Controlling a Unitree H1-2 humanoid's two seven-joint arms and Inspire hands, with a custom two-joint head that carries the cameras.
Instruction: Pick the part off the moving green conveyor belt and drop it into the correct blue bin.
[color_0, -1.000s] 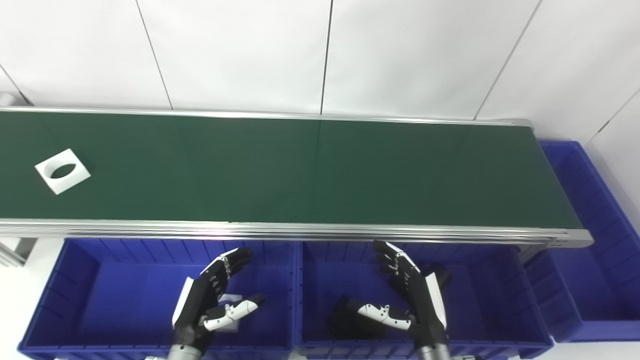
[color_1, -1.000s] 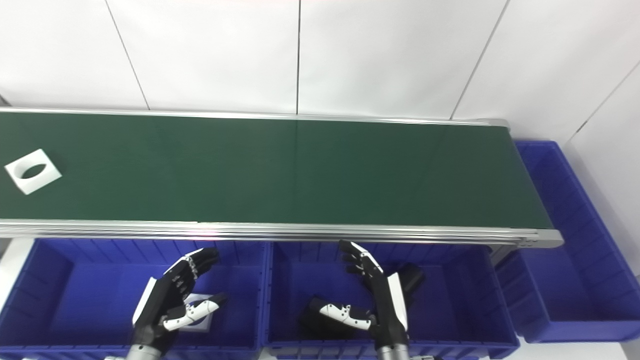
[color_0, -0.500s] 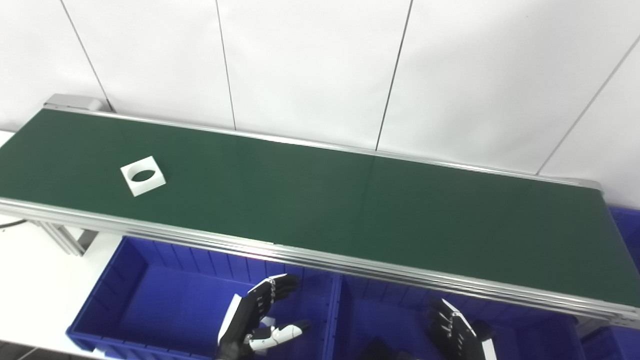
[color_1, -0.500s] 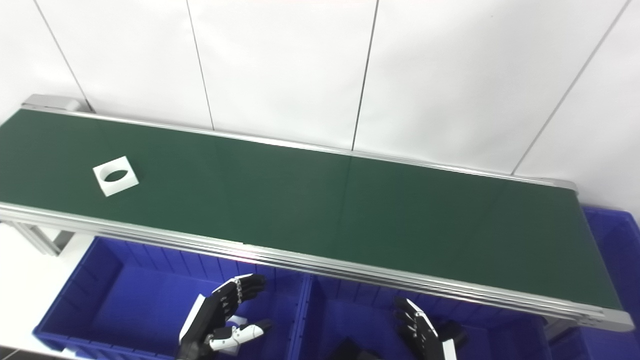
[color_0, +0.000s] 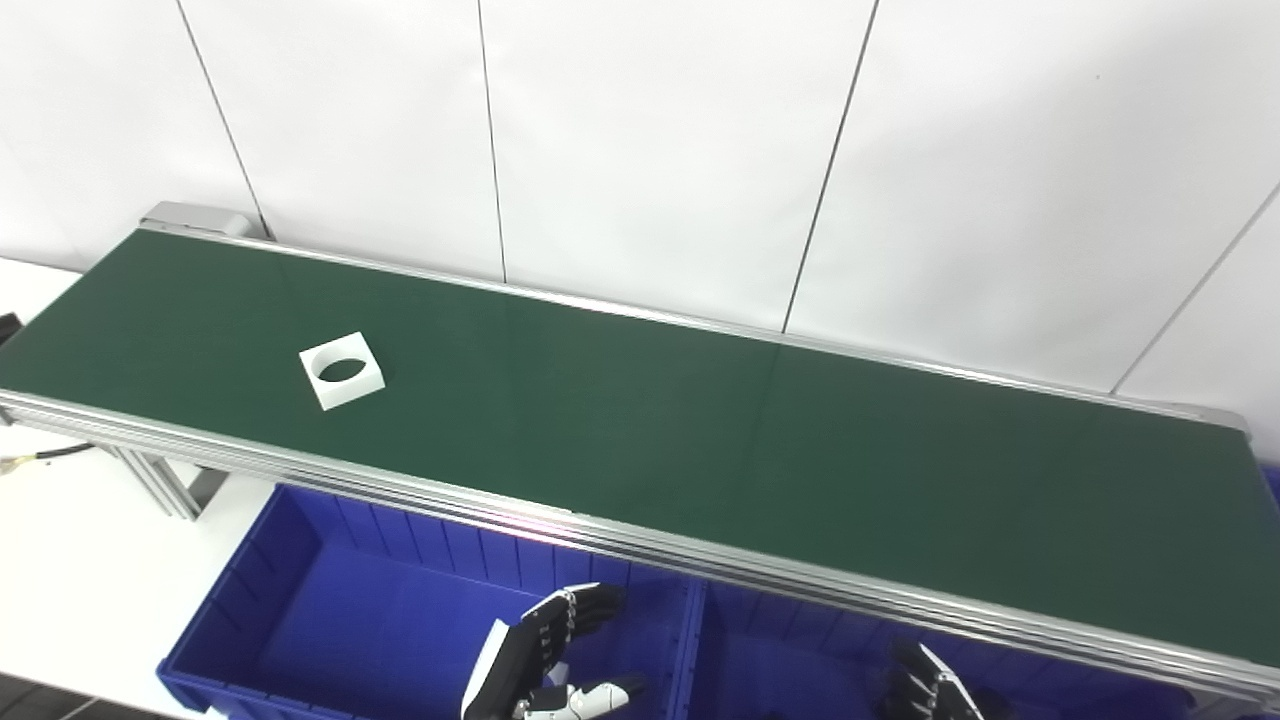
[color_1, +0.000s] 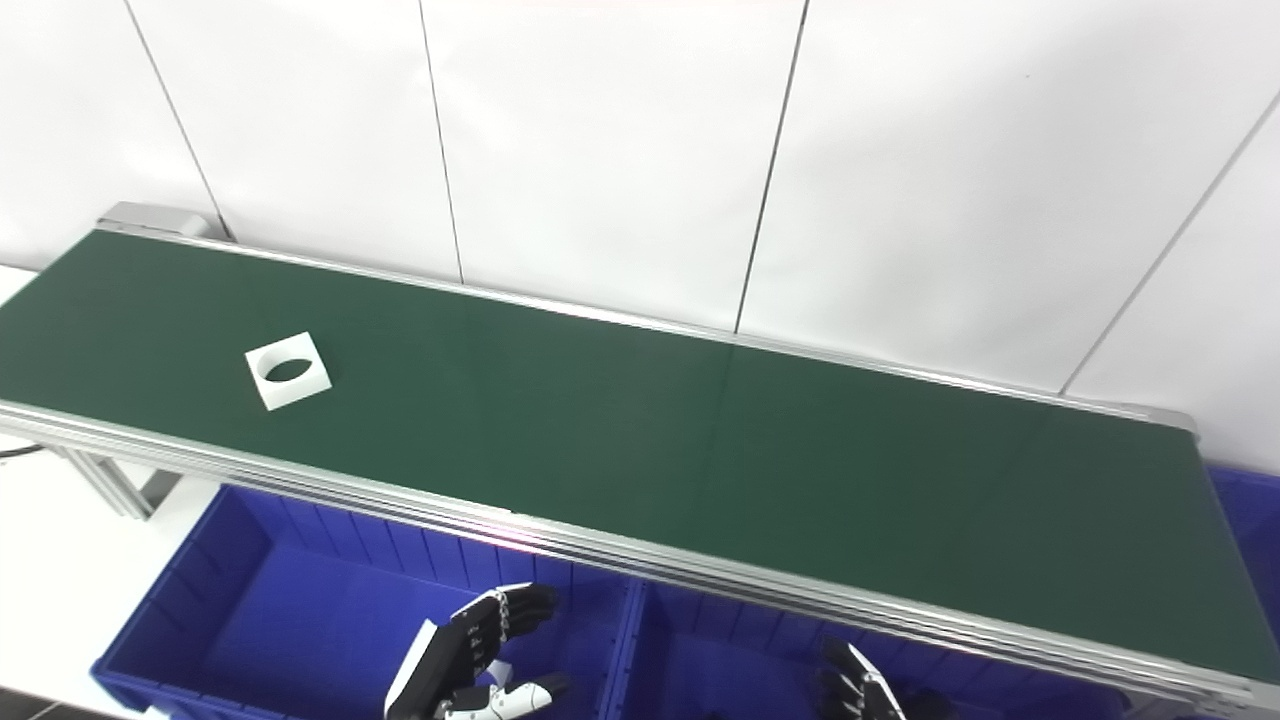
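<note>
Left eye view: left hand (color_0: 540, 665) low over the left blue bin (color_0: 300, 570), fingers spread, thumb apart, holding nothing, wrist cut off by the bottom edge. Up and well to the left of it, on the green conveyor belt (color_0: 700, 440), a white square part (color_0: 342, 370) with a round hole, lying flat and untouched. Right hand (color_0: 930, 690) only a sliver of dark fingertips at the bottom edge (palm and thumb out of frame), so impossible to tell whether spread or closed.

Right eye view: same left hand (color_1: 470, 665) spread and empty over the left bin, part (color_1: 288, 370) up and far to its left on the belt. Right hand (color_1: 855, 692) again just fingertips, over what is probably a second blue bin (color_1: 740, 660), mostly cropped. Small white shape half hidden behind the left hand, too covered to identify.
</note>
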